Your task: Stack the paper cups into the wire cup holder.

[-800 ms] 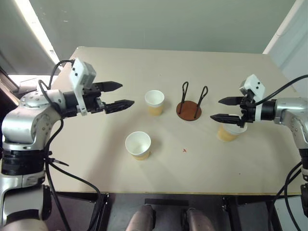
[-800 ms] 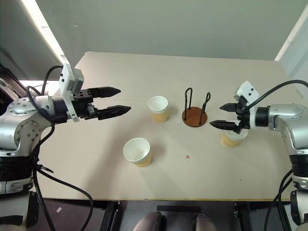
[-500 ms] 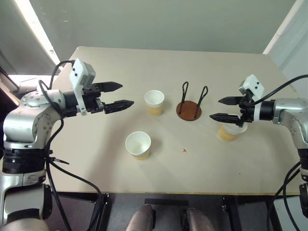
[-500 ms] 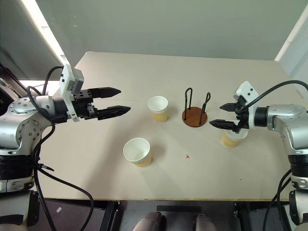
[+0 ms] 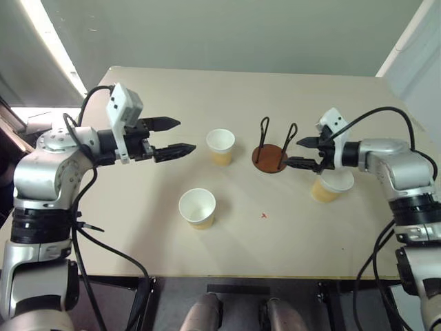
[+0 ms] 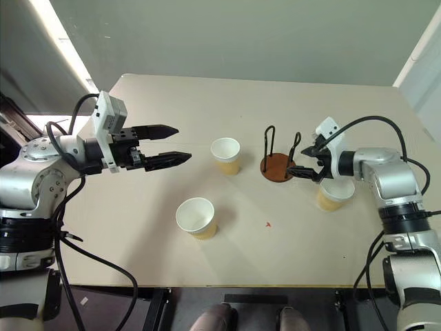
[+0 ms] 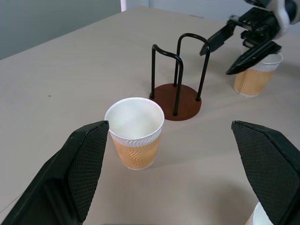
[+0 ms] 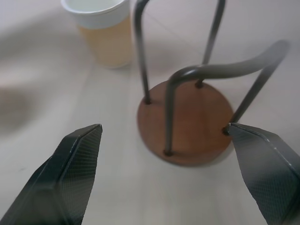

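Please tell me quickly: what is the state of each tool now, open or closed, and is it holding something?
Left tool: open, holding nothing.
Right tool: open, holding nothing, beside the cup holder.

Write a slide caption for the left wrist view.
Open left gripper faces a paper cup before the empty wire holder.

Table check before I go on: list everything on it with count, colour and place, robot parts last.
paper cups: three, white rim and inside, tan lower wall, all upright; one left of the holder, one nearer the front edge, one right of the holder under the right gripper
wire cup holder: one, reddish-brown disc base, black wire loops, empty, mid-table
table: one, beige
left gripper: black fingers, open, above the table left of the cups
right gripper: black fingers, open, beside the holder
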Tool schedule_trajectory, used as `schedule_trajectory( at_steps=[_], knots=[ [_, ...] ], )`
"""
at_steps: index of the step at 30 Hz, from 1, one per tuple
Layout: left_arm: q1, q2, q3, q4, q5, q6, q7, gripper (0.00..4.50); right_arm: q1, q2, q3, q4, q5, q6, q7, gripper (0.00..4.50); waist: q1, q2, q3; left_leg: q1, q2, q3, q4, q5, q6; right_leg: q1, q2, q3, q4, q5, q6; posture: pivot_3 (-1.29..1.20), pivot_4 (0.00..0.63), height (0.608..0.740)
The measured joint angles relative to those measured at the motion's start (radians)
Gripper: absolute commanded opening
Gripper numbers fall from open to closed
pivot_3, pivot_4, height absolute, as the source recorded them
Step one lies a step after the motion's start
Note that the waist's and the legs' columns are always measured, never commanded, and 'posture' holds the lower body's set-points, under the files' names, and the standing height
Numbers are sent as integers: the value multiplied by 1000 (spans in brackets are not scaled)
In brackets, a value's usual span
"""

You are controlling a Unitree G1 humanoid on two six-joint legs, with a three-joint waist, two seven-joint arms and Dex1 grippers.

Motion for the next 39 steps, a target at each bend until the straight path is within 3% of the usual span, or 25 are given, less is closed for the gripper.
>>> schedule_trajectory(
  at_steps=[7,10,18,21,29,39],
  knots=[
    [0,1,0,0,1,0,1,4500,-63,68,9,120,-53,-47,-27,4445,1,0,0,0,0,0,0,0,0,0,0,0,0,0,0,0,150,740],
    [0,1,0,0,1,0,1,4500,-85,88,4,136,-55,-43,-35,3896,1,0,0,0,0,0,-1,0,0,0,0,0,0,0,0,0,150,740],
    [4,14,0,-1,1,1,-4,4500,-94,85,-38,127,-13,22,-18,940,2,0,0,-1,0,0,-1,0,0,0,0,0,0,0,0,0,150,740],
    [6,23,-4,-6,1,4,-21,4500,-94,73,-43,109,-3,45,-3,31,1,0,0,-1,0,0,-1,0,-1,0,0,0,0,0,0,0,150,740],
    [39,68,-30,-96,-22,58,-103,4500,-31,14,-44,-126,53,122,47,31,2,0,0,-2,0,0,-3,0,-1,0,0,-1,-1,0,-1,0,150,740],
    [26,131,-34,-129,-63,92,-222,4500,166,-196,-41,-553,224,289,195,31,-2,0,0,0,0,0,-3,1,-2,0,0,0,-2,0,-1,0,150,740]
  ],
)
